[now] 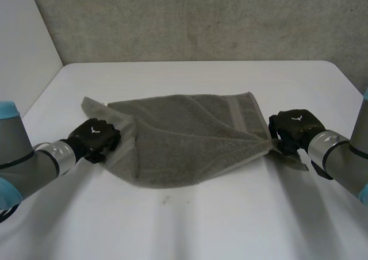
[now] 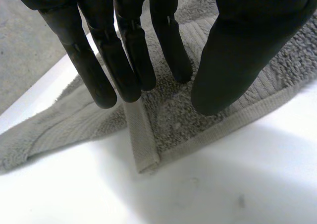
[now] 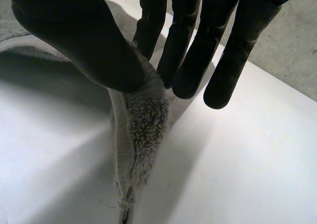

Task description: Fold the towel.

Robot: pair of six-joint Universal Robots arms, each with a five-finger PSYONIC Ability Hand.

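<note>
You have the grey towel lying spread out but rumpled, with bare white table showing on every side of it and the concrete wall well beyond its far edge. A diagonal crease runs across the towel, and its near edge sags in a curve between your two hands.

Your left hand sits at the towel's left end, on its near left corner. In the left wrist view its fingers are straight and set apart from the thumb. Their tips come down at the hemmed corner of the towel, which lies flat beneath them. Nothing is curled round the cloth, so this hand is relaxed rather than gripping.

Your right hand is at the towel's right end, where the cloth gathers into a point. In the right wrist view the thumb presses a bunched fold of towel against the first of the fingers, so this hand has the cloth pinched. The other fingers are straight and clear of it.

A small dark mark lies just in front of the towel's near edge.
</note>
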